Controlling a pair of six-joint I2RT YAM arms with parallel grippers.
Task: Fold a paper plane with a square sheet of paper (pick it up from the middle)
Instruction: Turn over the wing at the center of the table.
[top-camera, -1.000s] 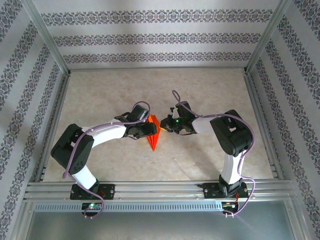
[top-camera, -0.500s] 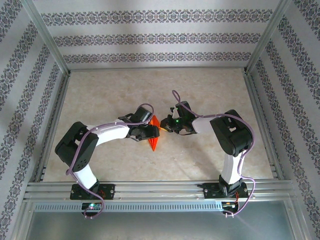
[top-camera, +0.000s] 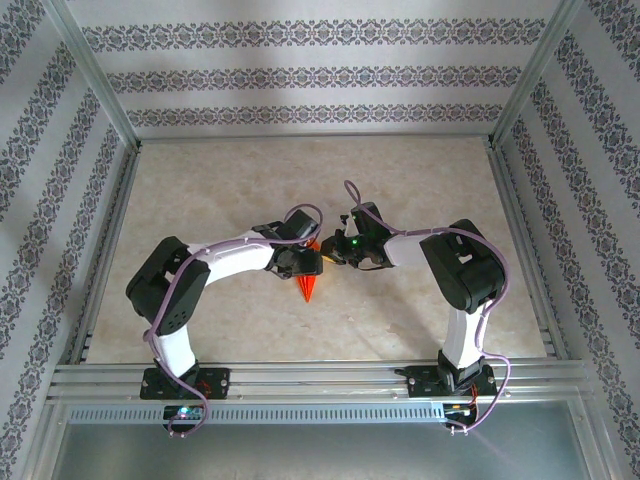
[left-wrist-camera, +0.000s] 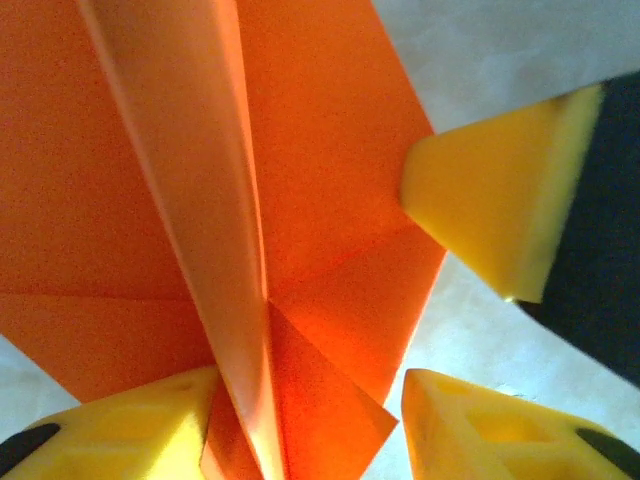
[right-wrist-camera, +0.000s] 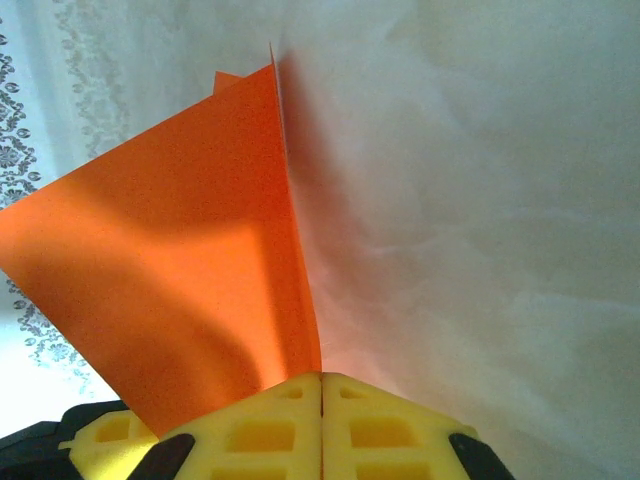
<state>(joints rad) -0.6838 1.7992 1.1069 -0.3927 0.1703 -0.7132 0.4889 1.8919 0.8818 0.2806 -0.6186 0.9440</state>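
Note:
The square sheet of paper, bright orange-red, is folded into a narrow pointed paper plane (top-camera: 308, 287) in the middle of the table, its tip toward the near edge. My left gripper (top-camera: 309, 263) sits over it. In the left wrist view the plane (left-wrist-camera: 330, 150) has a raised centre fold standing between my open left gripper (left-wrist-camera: 310, 425) jaws, close against the left finger (left-wrist-camera: 120, 435). My right gripper (top-camera: 327, 254) meets it from the right. Its fingers (right-wrist-camera: 270, 420) are shut on the edge of an upright orange flap (right-wrist-camera: 170, 270).
The beige table (top-camera: 420, 190) is ringed by aluminium rails (top-camera: 300, 380) and patterned walls. One yellow fingertip of the right gripper (left-wrist-camera: 490, 210) sits beside the paper's right edge in the left wrist view. Bare tabletop lies behind and to both sides.
My left arm has moved right over the paper and its jaws have narrowed around the centre fold. Less of the paper shows from above. The right gripper has stayed put.

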